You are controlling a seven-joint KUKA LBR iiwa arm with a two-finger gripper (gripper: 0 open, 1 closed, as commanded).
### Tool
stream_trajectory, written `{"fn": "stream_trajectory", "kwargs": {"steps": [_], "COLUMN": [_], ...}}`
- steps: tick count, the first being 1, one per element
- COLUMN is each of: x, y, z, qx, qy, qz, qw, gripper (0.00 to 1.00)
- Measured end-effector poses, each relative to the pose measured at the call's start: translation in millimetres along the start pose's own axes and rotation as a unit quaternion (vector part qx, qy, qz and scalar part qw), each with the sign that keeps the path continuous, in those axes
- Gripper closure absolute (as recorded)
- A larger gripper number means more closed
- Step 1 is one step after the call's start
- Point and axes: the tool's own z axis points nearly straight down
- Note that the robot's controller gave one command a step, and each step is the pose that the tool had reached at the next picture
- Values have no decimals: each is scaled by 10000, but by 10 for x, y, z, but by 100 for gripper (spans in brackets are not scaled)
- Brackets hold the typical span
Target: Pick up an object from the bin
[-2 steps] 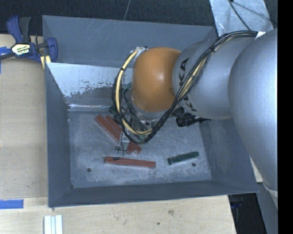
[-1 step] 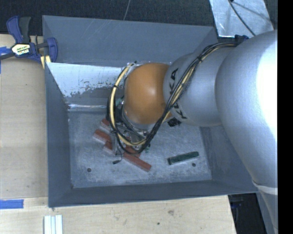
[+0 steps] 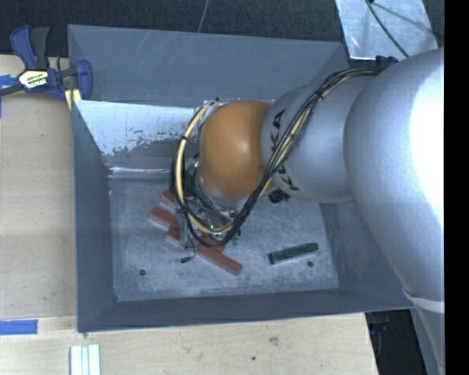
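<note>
My gripper (image 3: 189, 250) is low in the middle of the bin, mostly hidden under the arm's wrist, and only a dark tip shows near the floor. It is down among a small cluster of reddish-brown pieces. One reddish-brown bar (image 3: 221, 261) lies flat just right of the tip, pointing toward the front right. Other reddish-brown and grey pieces (image 3: 166, 218) lie just left of and behind it, partly covered by the wrist. I cannot tell whether anything is held.
A dark green flat bar (image 3: 293, 252) lies alone on the floor to the right of the cluster. Two small dark specks (image 3: 143, 272) (image 3: 310, 265) sit near the front. The arm covers the right and back of the bin.
</note>
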Motion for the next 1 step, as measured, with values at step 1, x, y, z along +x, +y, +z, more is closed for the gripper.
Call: {"fn": "stream_trajectory", "kwargs": {"steps": [1], "x": [0], "y": [0], "z": [0], "qx": [0], "qy": [0], "qz": [2], "qw": [10000], "gripper": [0]}}
